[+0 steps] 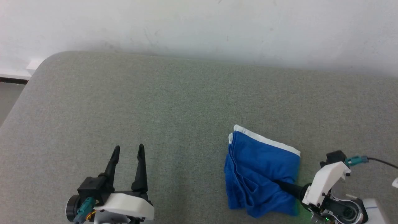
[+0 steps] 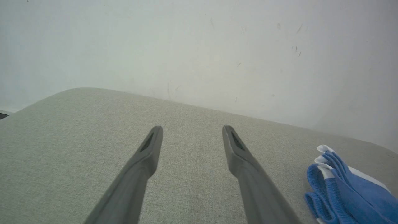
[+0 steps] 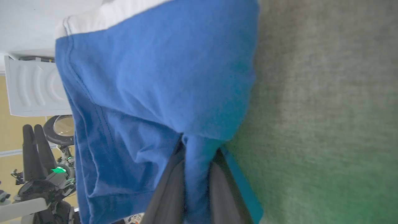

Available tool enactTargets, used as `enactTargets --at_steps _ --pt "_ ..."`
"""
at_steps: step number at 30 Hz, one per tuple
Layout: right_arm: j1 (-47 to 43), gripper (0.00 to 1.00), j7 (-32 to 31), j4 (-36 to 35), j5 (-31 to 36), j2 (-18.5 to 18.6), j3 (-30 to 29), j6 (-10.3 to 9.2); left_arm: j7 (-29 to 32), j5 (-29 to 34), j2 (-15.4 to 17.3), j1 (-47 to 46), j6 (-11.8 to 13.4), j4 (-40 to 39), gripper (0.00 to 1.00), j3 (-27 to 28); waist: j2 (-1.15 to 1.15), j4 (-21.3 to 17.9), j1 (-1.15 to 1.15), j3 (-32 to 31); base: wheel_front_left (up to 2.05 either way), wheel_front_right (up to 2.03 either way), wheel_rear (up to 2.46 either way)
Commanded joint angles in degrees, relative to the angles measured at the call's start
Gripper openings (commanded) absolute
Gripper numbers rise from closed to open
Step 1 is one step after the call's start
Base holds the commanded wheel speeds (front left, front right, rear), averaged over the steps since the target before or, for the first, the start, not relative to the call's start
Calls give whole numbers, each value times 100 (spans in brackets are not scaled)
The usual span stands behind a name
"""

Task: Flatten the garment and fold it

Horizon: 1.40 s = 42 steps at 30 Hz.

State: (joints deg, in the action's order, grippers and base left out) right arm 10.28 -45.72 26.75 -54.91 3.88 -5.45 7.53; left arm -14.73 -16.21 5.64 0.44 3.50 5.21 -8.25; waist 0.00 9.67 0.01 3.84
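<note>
Right jaws pinching garment (image 1: 261, 165); grey cushion (image 1: 155, 102) beneath; wall (image 1: 199, 25) behind

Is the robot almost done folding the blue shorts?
Not quite, it seems. The shorts already lie doubled over in a small bundle, but it is wrinkled and the layers are uneven. Right now the right gripper is pinching a fold at their edge, while the left gripper is open, apart from them. Still to do: smoothing them flat and tidying the fold.

Left pincer (image 1: 129, 146) spread wide, fingers pointing forward; right pincer (image 3: 198, 149) nipped tight on garment (image 1: 261, 161) fold.
</note>
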Motion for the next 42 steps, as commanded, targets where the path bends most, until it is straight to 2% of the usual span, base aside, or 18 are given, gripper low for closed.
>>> enactTargets --at_steps 1,5,10,16,20,23,29,35,39,40,41,42 --pt "79 0 143 -181 219 154 213 -4 -27 81 -26 -33 -53 -3 100 58 0 -36 -1 -42 0 0 0" --pt "99 0 494 -811 992 669 1022 -4 -27 157 -51 1 -80 -8 100 112 0 -188 -1 -86 0 0 0" --pt "236 0 644 -1551 2209 1382 1948 -4 -27 265 -70 21 -91 -99 100 195 0 -583 -1 -54 0 0 0" --pt "516 0 536 -2087 3137 2133 2515 -4 -27 374 -129 -94 -133 -383 100 233 0 -1355 -1 318 0 0 0" --pt "706 0 534 -2120 3228 2438 2596 -4 -27 531 -116 -256 -208 -556 100 196 0 -1925 -1 758 0 0 0" --pt "819 0 633 -1941 3207 2628 2502 -4 -27 656 -69 -485 -273 -658 100 144 0 -2251 -1 1159 0 0 0" --pt "1107 0 1136 -1326 3281 2892 2316 -4 -22 828 48 -943 -393 -728 100 12 0 -2554 -1 1770 0 0 0" --pt "1617 0 1855 -155 3646 3014 1833 -4 59 1004 232 -1361 -459 -853 100 -72 0 -2574 -1 2256 0 0 0" --pt "1989 0 2461 547 3887 2907 1261 -4 88 1052 285 -1465 -444 -945 100 -90 0 -2497 -1 2435 0 0 0" --pt "2074 3 2636 686 3920 2842 1128 -4 89 1053 287 -1482 -439 -957 100 -95 0 -2472 -1 2465 0 0 0" --pt "2151 25 2841 800 4020 2812 1038 -4 88 1053 288 -1492 -430 -961 100 -96 0 -2449 -1 2491 0 0 0" --pt "2222 42 3060 909 4130 2778 955 -4 85 1050 288 -1499 -423 -960 100 -97 0 -2430 -1 2507 0 0 0"
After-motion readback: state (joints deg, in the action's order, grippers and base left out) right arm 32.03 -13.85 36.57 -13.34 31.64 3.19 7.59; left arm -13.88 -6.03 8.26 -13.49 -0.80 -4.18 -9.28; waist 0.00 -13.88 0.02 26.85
